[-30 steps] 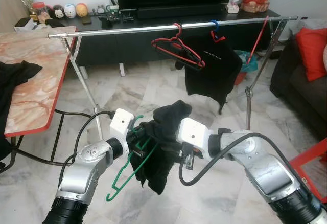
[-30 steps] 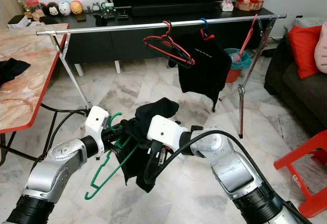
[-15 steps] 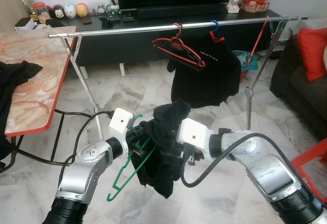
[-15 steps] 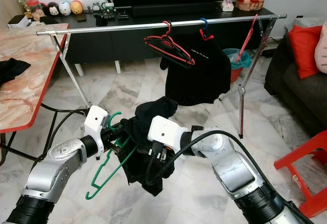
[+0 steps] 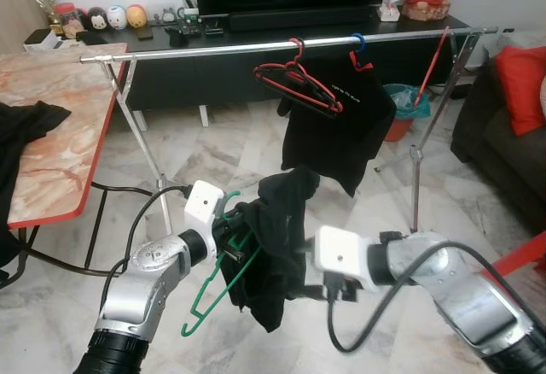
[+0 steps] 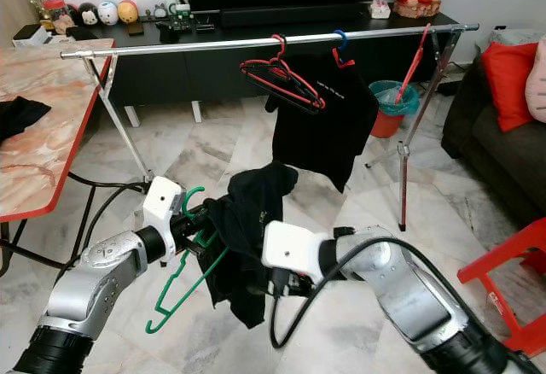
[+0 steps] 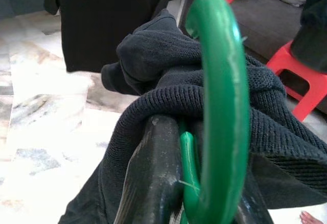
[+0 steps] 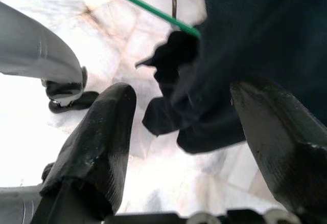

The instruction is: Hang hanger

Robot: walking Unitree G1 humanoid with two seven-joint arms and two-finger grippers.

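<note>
Left eye view: the clothes rail point(image 5: 281, 45) runs across the room in front of the black TV cabinet point(image 5: 213, 67). Well below and nearer than the rail, the left end effector point(image 5: 223, 236) holds the green hanger point(image 5: 217, 284) by its neck, with a black garment point(image 5: 273, 254) draped over it. On the rail hang a red hanger point(image 5: 299, 84) and, just beside it, a black T-shirt point(image 5: 337, 122) on a blue hook. The marble-topped counter point(image 5: 51, 126) stands off one end of the rail.

Right eye view: the right end effector point(image 6: 286, 284) sits low beside the garment's lower part, far below the rail; its fingers are hidden behind its white housing here.

Left wrist view: the left end effector's black fingers point(image 7: 150, 183) are clamped narrow on the green hanger's stem, its hook arching up over them with the knit cloth bunched around it.

Right wrist view: the right end effector's two fingers point(image 8: 97, 137) stand wide apart with a fold of the dark garment hanging between them, not pinched.

Judged from this, the step in hand is settling the garment on the hanger; hanging is not yet done. The next move calls for the right end effector to clear the cloth, then for the left arm to lift the hook up to the bare stretch of rail beside the red hanger and lower it over the bar.
</note>
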